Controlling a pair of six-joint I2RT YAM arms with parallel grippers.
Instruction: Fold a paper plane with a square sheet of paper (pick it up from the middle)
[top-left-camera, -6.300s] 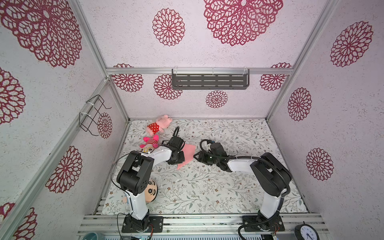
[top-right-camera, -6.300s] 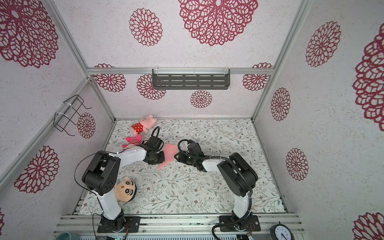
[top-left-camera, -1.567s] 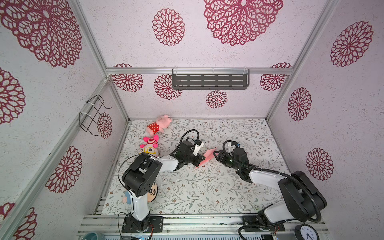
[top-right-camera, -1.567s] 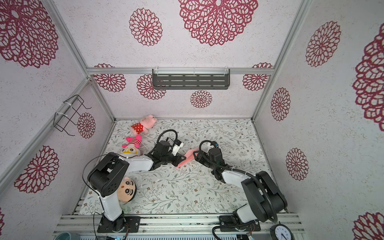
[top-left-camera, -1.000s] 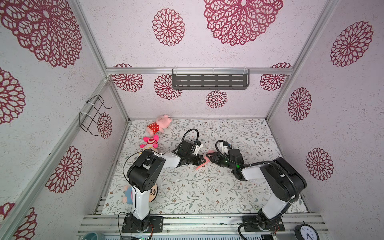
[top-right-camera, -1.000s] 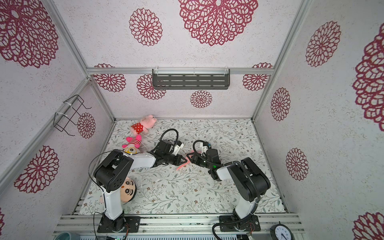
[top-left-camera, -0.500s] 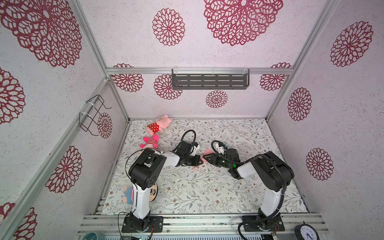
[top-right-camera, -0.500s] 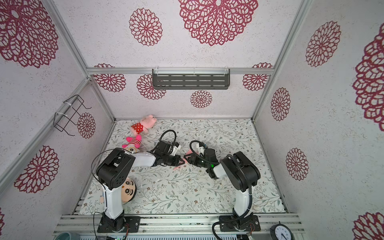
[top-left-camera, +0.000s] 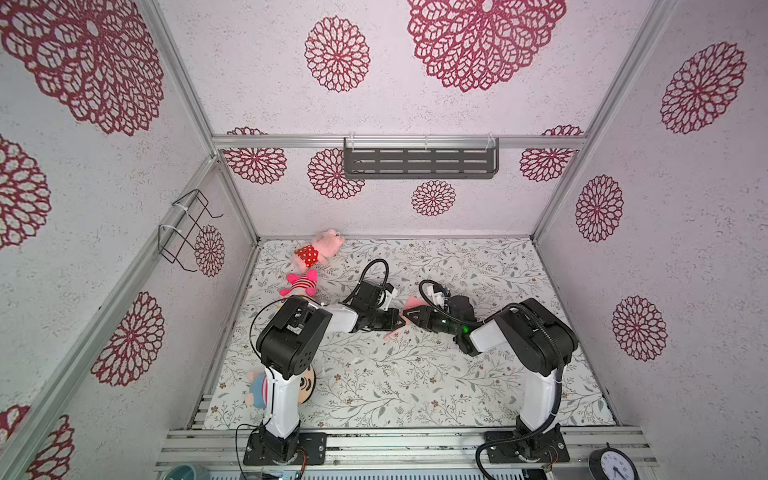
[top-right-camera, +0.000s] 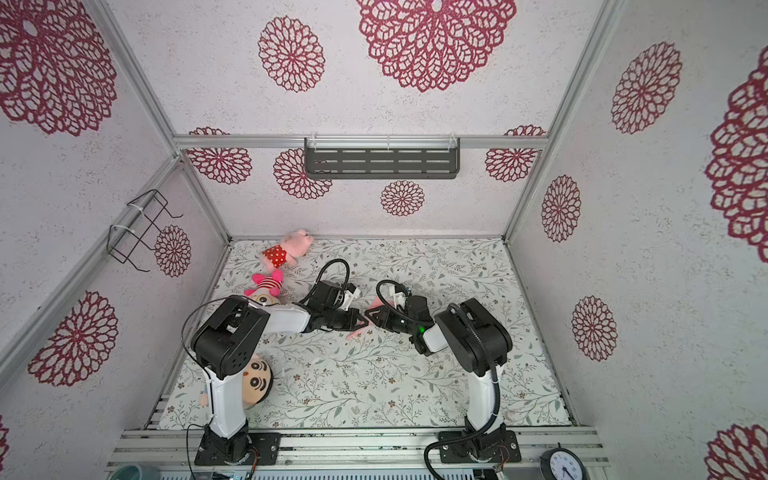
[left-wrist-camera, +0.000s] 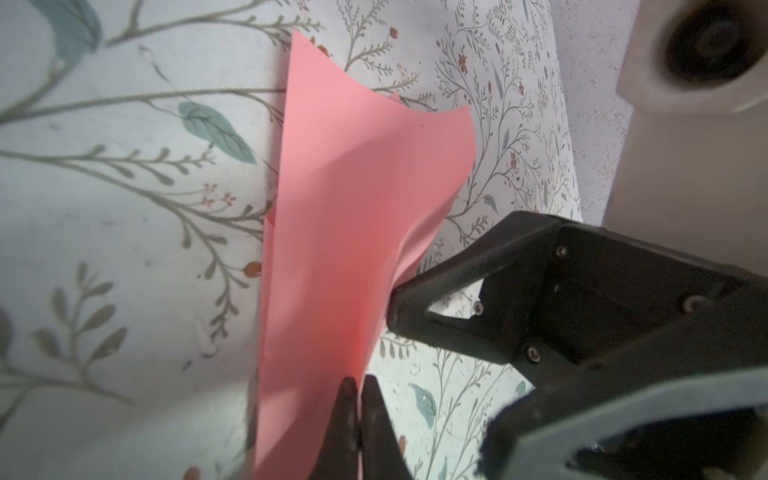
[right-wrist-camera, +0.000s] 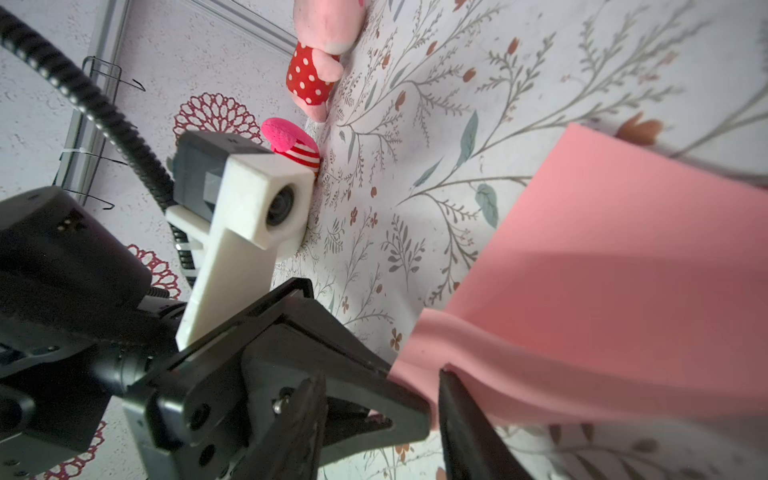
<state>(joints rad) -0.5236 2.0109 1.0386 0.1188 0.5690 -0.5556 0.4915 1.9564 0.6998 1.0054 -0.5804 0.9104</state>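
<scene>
The paper (left-wrist-camera: 353, 232), pink and loosely folded, stood curved above the middle of the floral surface (top-left-camera: 415, 374), between the two arms. The left gripper (left-wrist-camera: 358, 388) had its jaws pressed together on the sheet's lower edge. The right gripper (right-wrist-camera: 382, 399) met it tip to tip in both top views; its jaws stood partly apart with the paper's rolled edge between them, one finger (right-wrist-camera: 461, 415) just under the sheet. Whether they gripped it I could not tell.
</scene>
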